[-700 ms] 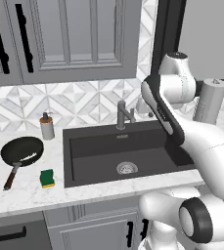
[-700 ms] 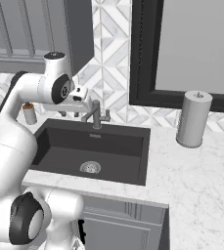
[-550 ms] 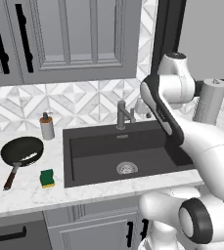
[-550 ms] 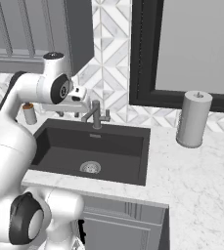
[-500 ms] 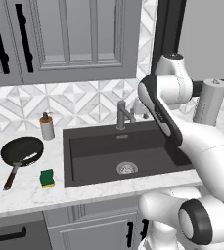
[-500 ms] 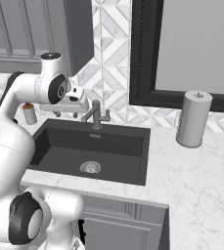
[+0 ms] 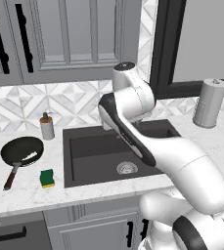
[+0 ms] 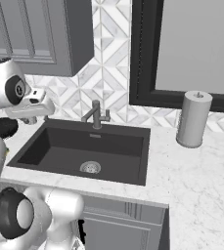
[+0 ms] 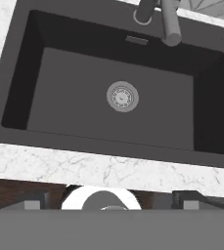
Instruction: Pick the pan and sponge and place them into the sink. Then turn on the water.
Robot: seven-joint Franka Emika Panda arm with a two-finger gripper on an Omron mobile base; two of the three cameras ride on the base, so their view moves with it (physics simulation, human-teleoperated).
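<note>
While the gripper [image 9: 108, 199] hangs over the sink [image 7: 84, 168] w/ jaws wide & holding nothing, the pan [image 7: 21, 151] sits on the counter [image 7: 30, 193] left of the basin; sponge [image 7: 47, 178] lies nr the counter's front edge, beside the pan handle.

The black pan [image 7: 22, 151] and green sponge [image 7: 47, 178] lie on the table left of the dark sink [image 7: 84, 146].

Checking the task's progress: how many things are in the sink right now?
0. The sink holds nothing; the pan and the sponge lie on the counter beside it.
</note>
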